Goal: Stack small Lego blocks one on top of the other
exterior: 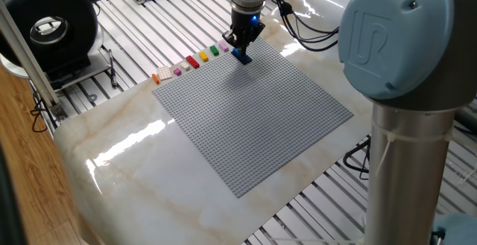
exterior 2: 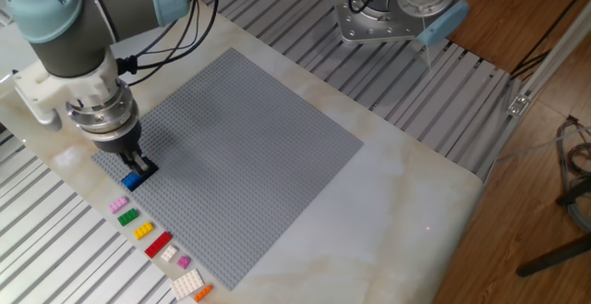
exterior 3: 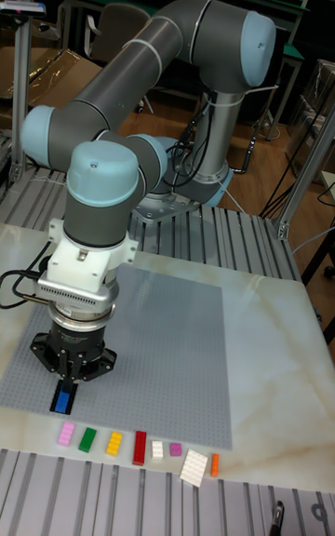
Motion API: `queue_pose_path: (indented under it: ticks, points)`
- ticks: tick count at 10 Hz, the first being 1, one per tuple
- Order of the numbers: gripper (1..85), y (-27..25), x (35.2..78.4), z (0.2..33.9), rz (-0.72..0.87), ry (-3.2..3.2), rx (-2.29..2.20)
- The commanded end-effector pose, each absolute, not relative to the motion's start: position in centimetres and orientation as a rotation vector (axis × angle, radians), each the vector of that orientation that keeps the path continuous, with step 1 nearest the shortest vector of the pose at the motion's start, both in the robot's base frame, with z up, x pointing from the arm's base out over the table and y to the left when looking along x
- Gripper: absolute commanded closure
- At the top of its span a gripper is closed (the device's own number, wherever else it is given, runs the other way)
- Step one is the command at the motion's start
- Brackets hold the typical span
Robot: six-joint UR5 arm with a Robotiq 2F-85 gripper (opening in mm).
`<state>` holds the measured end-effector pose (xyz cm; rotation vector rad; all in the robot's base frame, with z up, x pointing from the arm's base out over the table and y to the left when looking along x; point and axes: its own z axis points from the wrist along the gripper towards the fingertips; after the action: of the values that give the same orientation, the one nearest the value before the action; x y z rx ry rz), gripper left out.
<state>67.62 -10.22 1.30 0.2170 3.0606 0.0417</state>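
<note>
A blue Lego block (exterior: 241, 55) (exterior 2: 131, 182) (exterior 3: 62, 401) sits on the grey baseplate (exterior: 253, 111) at its edge by the brick row. My gripper (exterior: 240, 48) (exterior 2: 138, 165) (exterior 3: 67, 387) stands upright right over this block, fingertips down at its top and close together. The tips hide part of the block, so any grip on it stays unclear. Beside the plate's edge lies a row of loose blocks: pink (exterior 2: 118, 205), green (exterior 2: 127, 217), yellow (exterior 2: 142, 231), red (exterior 2: 159, 244) and orange (exterior 2: 203, 292). I cannot make out a dark navy block.
Two white bricks (exterior 2: 187, 282) and another pink one (exterior 2: 183, 262) lie in the same row. A black spool (exterior: 48, 29) stands off the table's corner. The arm's base (exterior 2: 388, 13) and its cables sit on the slatted frame beyond the plate.
</note>
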Motion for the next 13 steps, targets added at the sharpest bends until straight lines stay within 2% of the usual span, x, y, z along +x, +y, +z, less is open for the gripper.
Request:
queue_pose_path:
  ticks: [1, 5, 8, 13]
  points:
    - [84.7, -10.0, 68.2, 0.8, 0.085, 3.023, 0.206]
    - [84.7, -10.8, 67.3, 1.4, 0.035, 3.053, 0.196]
    - [84.7, -11.2, 65.9, 3.6, -0.010, 3.126, 0.239]
    - [84.7, -12.8, 66.5, 3.4, -0.062, 3.148, 0.159]
